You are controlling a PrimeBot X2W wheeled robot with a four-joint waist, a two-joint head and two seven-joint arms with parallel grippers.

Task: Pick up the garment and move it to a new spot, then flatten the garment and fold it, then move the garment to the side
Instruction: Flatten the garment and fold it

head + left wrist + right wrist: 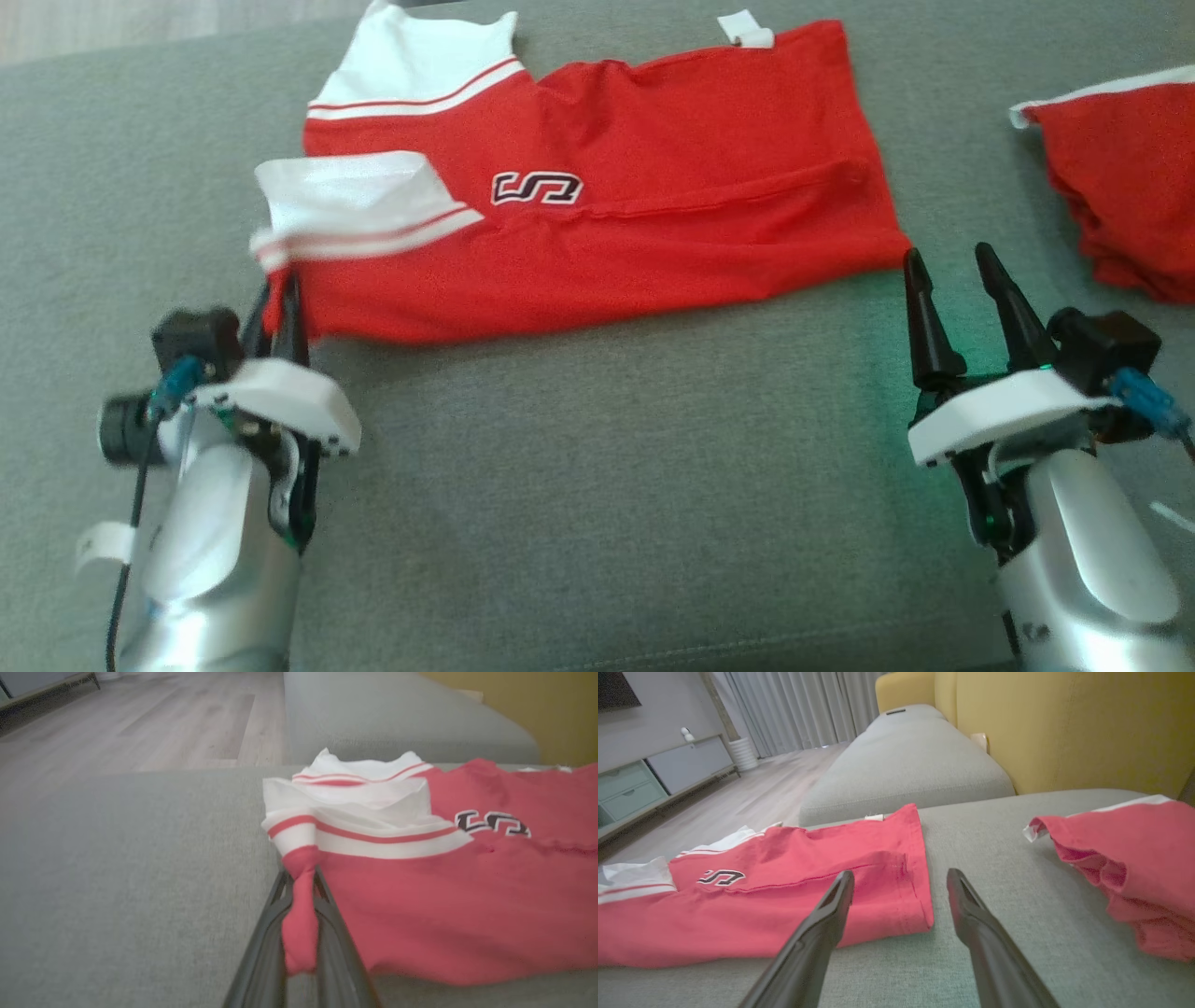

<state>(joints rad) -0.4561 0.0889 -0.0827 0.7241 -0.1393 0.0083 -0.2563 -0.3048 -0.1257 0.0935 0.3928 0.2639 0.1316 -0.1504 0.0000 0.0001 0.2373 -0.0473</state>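
Lower left of the head frame: left arm (215, 532), left jaws shut tight on the garment (653, 215) at its near-left corner. In the left wrist frame a strip of red cloth is bunched between them, centre bottom, with the garment (444, 905) spreading to the right. Lower right of the head frame: right arm (1074, 551), right jaws wide open with nothing in them, tips just beside the garment's near-right corner over the bare grey sofa seat (607, 485). Can't tell if the tips touch the seat.

The garment lies mostly flat across the upper middle of the head frame and at centre-left of the right wrist frame (784, 891). It is red with a black-and-white logo (537, 188). A white striped sleeve (355, 201) is folded over its left part, and a white tag (747, 28) sits at the far edge.

A second red garment (1120, 187) is crumpled at the right edge, well apart from the first. Beyond it in the right wrist frame are the yellow backrest (1064, 728), the wood floor (752, 798) and grey curtains (794, 709).
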